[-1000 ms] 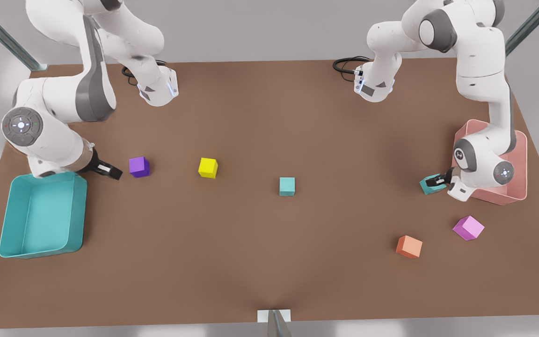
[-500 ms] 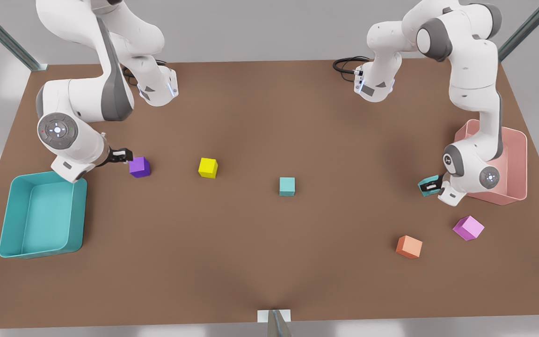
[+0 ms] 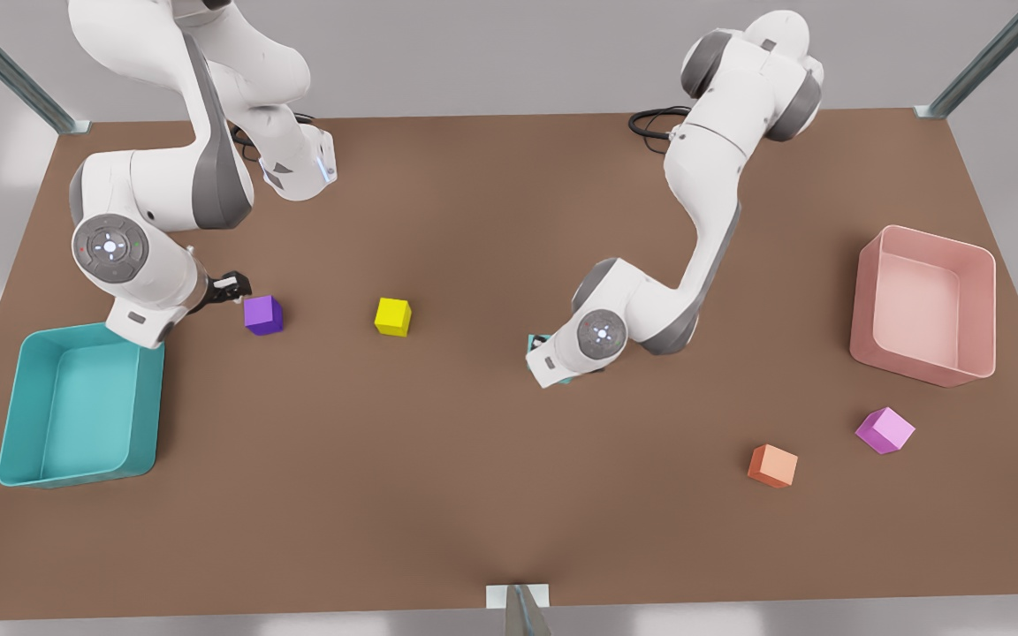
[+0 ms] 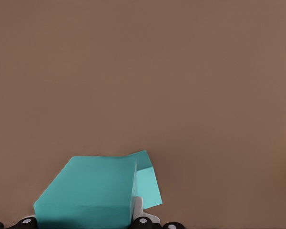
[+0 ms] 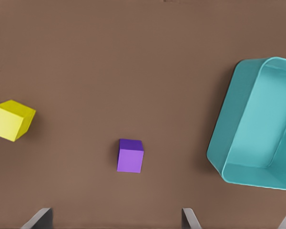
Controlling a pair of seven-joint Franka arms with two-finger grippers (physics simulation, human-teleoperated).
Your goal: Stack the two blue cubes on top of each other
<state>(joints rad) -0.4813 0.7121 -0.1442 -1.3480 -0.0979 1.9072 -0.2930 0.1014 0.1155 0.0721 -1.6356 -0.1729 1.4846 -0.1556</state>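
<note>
The left gripper [image 3: 553,358] holds one blue cube [image 4: 88,191] clamped between its fingers, directly over the other blue cube [image 4: 147,183] at mid-table; whether the two touch cannot be told. The right gripper [image 3: 231,287], fingers spread wide, hovers just beside the purple cube [image 3: 262,314], near the teal bin [image 3: 147,397]

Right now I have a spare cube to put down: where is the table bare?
Bare: the near strip from teal bin to orange cube, and between centre and pink bin. Crowded: the centre, where the left gripper holds a blue cube by the other blue cube; and the right gripper, open, beside the purple cube.
</note>
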